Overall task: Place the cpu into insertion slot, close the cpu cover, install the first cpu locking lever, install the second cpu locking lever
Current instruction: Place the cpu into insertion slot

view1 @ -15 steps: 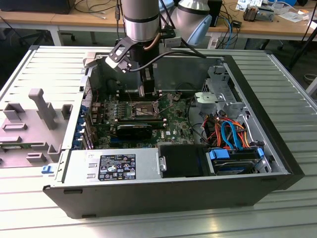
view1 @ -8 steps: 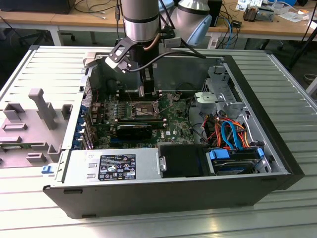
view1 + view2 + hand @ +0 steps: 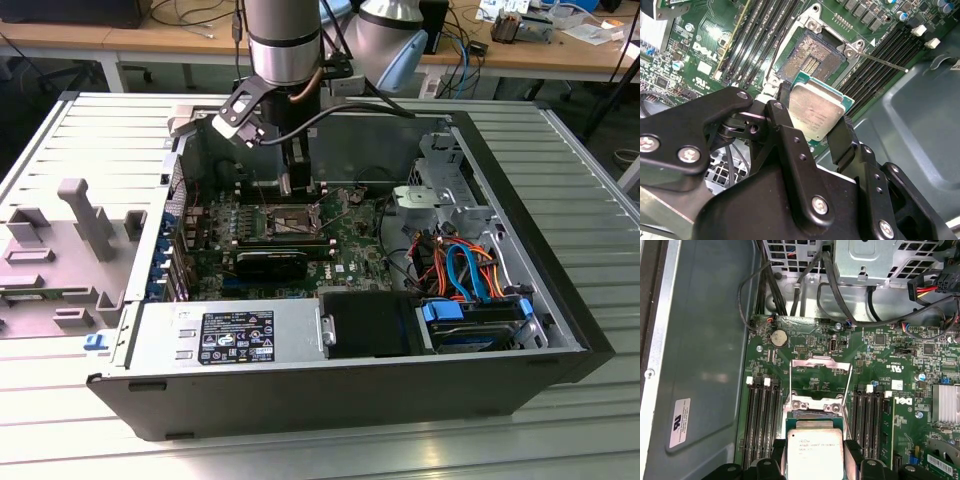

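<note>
The gripper (image 3: 814,122), fingers (image 3: 842,139) closed on two opposite edges of the cpu (image 3: 814,452), holds it over the open insertion slot (image 3: 810,59); it seems light, rigid, fragile, best gripped edgewise

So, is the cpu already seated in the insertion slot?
No, the gripper holds the cpu clear of the insertion slot, whose contacts lie bare.
</note>
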Controlling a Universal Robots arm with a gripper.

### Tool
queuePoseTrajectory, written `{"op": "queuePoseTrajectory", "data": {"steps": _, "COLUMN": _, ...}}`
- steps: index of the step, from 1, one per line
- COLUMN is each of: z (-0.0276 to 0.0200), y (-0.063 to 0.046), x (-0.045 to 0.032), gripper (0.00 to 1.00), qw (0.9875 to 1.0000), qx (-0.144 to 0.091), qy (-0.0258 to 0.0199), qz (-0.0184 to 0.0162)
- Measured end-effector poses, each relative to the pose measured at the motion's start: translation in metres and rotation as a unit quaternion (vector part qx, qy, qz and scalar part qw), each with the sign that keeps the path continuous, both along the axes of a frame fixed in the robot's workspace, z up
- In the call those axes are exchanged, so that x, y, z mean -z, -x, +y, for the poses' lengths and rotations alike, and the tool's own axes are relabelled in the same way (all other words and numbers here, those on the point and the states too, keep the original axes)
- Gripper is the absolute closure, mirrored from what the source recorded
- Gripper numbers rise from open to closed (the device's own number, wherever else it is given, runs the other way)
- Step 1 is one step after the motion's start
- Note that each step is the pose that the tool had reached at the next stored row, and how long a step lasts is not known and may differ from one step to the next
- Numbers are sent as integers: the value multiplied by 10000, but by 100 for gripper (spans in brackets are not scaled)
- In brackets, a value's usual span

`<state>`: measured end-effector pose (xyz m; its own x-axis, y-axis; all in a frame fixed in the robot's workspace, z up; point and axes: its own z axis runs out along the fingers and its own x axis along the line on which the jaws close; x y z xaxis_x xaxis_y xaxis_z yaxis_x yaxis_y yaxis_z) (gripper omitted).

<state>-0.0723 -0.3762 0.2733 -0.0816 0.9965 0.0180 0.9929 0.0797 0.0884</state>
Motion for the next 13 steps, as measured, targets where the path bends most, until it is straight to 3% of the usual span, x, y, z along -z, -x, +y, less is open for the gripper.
{"op": "queuePoseTrajectory", "data": {"steps": 13, "z": 18, "y": 66, "x": 38, "gripper": 45, "qw": 10000, "qx": 20, "qy": 15, "qz": 0}}
